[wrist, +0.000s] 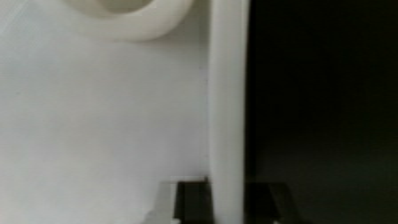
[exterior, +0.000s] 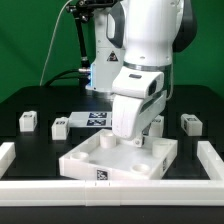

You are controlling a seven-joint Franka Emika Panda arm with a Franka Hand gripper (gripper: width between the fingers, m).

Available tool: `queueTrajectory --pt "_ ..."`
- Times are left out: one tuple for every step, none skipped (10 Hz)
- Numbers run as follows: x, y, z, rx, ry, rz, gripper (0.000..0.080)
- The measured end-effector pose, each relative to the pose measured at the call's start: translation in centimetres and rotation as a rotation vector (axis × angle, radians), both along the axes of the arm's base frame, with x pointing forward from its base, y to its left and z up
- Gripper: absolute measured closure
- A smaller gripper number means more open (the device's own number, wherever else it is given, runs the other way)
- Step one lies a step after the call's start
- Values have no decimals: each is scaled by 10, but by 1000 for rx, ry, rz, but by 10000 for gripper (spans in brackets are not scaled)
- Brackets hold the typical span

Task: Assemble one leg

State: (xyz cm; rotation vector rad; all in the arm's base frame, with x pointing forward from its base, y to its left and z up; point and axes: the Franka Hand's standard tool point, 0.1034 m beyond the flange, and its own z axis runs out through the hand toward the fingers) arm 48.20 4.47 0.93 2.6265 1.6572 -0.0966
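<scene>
The large white square panel with round sockets lies at the front middle of the black table. My gripper is down on its far edge. In the wrist view my gripper straddles the panel's raised edge, with one dark finger on the panel side and the other on the table side, both against the edge. A round socket shows on the panel's surface. Small white legs with marker tags lie loose on the table: two at the exterior view's left and two at its right.
The marker board lies flat behind the panel. White rails border the table at the exterior view's left, right and front. The arm's base and cables stand at the back.
</scene>
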Motion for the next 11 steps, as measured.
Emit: queueTrajectory --pt "0 0 0 0 0 0 742" --pt "0 0 0 0 0 0 742" --pt "0 0 0 0 0 0 742" --pt "0 0 0 0 0 0 742" --pt "0 0 0 0 0 0 742" --pt "0 0 0 0 0 0 742" --pt "0 0 0 0 1 8 742" --pt "0 0 0 1 2 30 742" --pt "1 1 0 3 3 74 742" --pt "3 0 0 4 12 159 742" --pt "7 0 0 5 16 217 742"
